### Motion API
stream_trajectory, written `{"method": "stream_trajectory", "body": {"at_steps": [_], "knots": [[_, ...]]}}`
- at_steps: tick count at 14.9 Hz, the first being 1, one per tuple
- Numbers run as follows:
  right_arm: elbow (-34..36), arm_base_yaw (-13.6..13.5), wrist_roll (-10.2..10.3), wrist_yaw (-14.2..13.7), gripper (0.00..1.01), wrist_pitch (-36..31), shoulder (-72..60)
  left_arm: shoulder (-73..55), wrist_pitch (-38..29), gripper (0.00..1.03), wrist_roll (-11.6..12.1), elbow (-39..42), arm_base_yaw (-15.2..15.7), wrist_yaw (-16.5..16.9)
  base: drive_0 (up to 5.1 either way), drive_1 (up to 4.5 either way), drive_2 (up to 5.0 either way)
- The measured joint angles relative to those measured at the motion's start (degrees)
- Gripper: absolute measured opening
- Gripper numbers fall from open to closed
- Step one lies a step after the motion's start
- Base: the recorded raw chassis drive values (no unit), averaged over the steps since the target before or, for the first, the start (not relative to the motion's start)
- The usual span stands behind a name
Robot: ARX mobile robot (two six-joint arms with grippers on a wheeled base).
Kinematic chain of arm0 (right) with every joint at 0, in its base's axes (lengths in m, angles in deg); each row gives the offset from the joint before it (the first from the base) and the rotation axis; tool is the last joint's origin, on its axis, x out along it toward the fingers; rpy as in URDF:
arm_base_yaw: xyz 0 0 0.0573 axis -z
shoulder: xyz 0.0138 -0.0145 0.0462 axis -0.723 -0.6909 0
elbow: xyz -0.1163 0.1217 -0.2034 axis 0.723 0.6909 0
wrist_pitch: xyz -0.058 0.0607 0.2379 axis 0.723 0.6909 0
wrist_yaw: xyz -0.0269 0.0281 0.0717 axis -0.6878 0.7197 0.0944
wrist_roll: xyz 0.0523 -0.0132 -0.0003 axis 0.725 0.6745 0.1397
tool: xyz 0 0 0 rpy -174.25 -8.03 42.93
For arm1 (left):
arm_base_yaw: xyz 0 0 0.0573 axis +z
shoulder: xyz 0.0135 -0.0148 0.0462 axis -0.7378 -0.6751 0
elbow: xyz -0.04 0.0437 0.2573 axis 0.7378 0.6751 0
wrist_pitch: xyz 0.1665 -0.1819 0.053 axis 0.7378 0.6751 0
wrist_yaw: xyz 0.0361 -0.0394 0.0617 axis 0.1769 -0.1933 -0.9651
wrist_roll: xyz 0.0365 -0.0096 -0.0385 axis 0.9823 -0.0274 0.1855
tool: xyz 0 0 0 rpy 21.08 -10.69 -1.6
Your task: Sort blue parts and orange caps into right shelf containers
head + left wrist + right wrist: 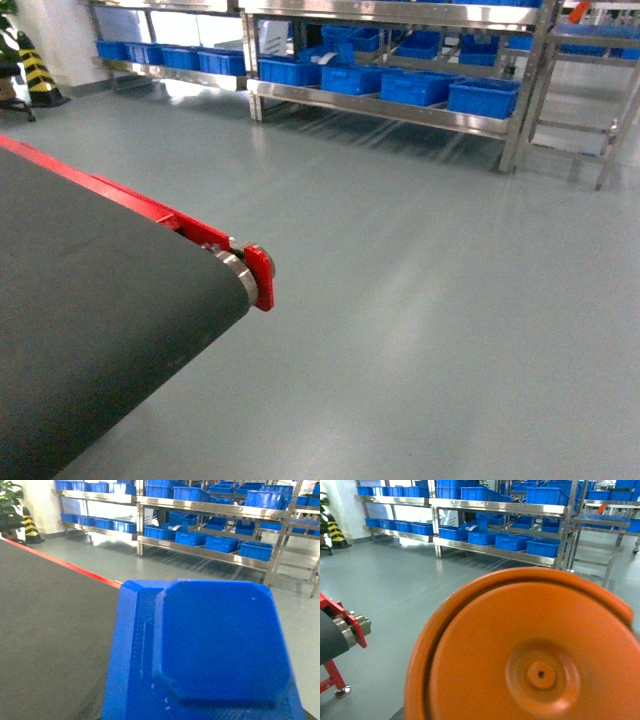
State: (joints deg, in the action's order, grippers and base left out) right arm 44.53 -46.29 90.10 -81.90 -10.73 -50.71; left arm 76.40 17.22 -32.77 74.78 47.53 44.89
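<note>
**Blue and orange held close, bins far ahead**

Head view: the shelf bins point(484, 97) stand well ahead, up and to my right; neither arm shows.

Left wrist: a blue part point(210, 650) fills the lens; my grip is hidden.

Right wrist: an orange cap point(530, 650) likewise; grip unseen.

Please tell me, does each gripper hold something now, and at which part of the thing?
A blue part fills the left wrist view and an orange cap fills the right wrist view, so each seems held. No gripper is visible, so the place of hold cannot be told.
</note>
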Motion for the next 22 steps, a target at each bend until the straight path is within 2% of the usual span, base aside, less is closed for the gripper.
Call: {"method": "stream_trajectory", "body": {"at_steps": [22], "knots": [[0.0,0.0,0.0,0.0,0.45,0.0,0.0,0.0,0.0,0.42,0.0,0.0,0.0,0.0,-1.6,-1.59,-1.6]]}}
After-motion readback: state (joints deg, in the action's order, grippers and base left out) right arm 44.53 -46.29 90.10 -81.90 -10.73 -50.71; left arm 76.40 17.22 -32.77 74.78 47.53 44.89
